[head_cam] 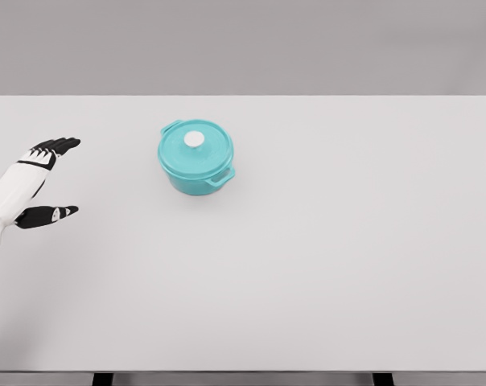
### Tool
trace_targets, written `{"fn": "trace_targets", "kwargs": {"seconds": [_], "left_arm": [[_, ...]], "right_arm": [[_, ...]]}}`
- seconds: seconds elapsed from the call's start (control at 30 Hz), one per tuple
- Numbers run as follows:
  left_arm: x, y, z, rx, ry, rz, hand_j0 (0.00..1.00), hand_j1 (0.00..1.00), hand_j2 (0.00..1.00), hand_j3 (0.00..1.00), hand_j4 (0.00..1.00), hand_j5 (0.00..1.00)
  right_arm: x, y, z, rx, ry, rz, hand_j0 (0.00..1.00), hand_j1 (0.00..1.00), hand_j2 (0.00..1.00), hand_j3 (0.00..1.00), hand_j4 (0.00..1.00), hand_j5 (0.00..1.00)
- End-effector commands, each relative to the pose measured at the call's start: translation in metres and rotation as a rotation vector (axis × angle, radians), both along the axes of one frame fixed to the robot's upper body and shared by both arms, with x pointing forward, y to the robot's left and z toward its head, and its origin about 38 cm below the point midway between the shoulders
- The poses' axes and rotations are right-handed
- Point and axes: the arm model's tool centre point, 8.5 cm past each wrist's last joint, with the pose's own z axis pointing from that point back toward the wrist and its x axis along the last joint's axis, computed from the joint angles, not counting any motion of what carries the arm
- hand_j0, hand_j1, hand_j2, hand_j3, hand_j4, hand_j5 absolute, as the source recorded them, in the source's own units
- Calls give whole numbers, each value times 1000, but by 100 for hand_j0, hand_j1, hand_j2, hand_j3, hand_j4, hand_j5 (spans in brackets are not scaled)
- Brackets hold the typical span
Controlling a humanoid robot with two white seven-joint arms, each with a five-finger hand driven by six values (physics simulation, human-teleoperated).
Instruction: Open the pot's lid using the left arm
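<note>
A teal pot [195, 159] with two side handles stands on the white table, left of centre toward the back. Its teal lid [195, 148] sits closed on top, with a round white knob [195, 140] in the middle. My left hand [58, 178] hovers at the far left, well to the left of the pot and apart from it. Its black fingers [56, 145] are stretched out and its thumb [48, 215] is spread away; it holds nothing. The right arm does not show.
The white table [323, 257] fills most of the view, with its front edge along the bottom and a grey wall behind. Nothing else stands on it.
</note>
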Motion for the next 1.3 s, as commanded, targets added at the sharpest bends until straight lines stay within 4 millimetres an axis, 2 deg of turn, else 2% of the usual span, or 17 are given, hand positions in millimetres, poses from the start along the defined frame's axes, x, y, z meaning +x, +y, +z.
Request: {"fn": "trace_targets", "kwargs": {"seconds": [0.0,0.17,0.23,0.3,0.37,0.5,0.53,0.57,0.7,0.87,0.9,1.0,1.03,1.07,1.1,1.27], "left_arm": [[0,0,0,-6,-1,1,100,100,100,100,100,100],[6,0,6,-4,-17,1,100,100,100,100,100,100],[25,-2,3,-16,-4,-2,100,100,100,100,100,100],[64,-24,19,-39,-36,-47,100,100,100,100,100,100],[88,-35,22,19,60,-118,100,100,100,100,100,100],[102,-65,25,110,202,-256,100,100,100,100,100,100],[107,-75,31,107,194,-282,100,100,100,100,100,100],[109,-78,36,103,185,-290,100,100,100,100,100,100],[117,-123,57,-40,126,-429,100,100,100,100,100,100],[133,-144,75,-74,84,-453,100,100,100,100,100,100],[136,-144,75,-76,89,-452,100,100,100,100,100,100],[137,-162,73,-75,100,-493,94,94,94,94,94,94],[138,-166,75,-72,98,-502,90,90,90,90,90,90],[137,-174,74,-98,97,-520,78,78,78,78,78,78],[137,-176,75,-110,95,-526,75,75,75,75,75,75],[131,-179,66,-149,112,-542,76,76,76,76,76,76]], "right_arm": [[0,0,0,0,0,0,100,100,100,100,100,100],[0,0,0,0,0,0,100,100,100,100,100,100],[0,0,0,0,1,-1,100,100,100,100,100,100],[0,0,0,0,0,0,100,100,100,100,100,100],[0,0,0,0,0,0,100,100,100,100,100,100],[0,0,0,0,0,0,100,100,100,100,100,100],[0,0,0,0,0,0,100,100,100,100,100,100],[0,0,0,0,1,-1,100,100,100,100,100,100],[0,0,0,0,0,0,100,100,100,100,100,100],[0,0,0,0,0,0,100,100,100,100,100,100],[0,0,0,0,0,0,100,100,100,100,100,100],[0,0,0,0,0,0,100,100,100,100,100,100],[0,0,0,0,0,0,100,100,100,100,100,100],[0,0,0,0,0,0,100,100,100,100,100,100],[0,0,0,0,0,0,100,100,100,100,100,100],[0,0,0,0,0,0,100,100,100,100,100,100]]}}
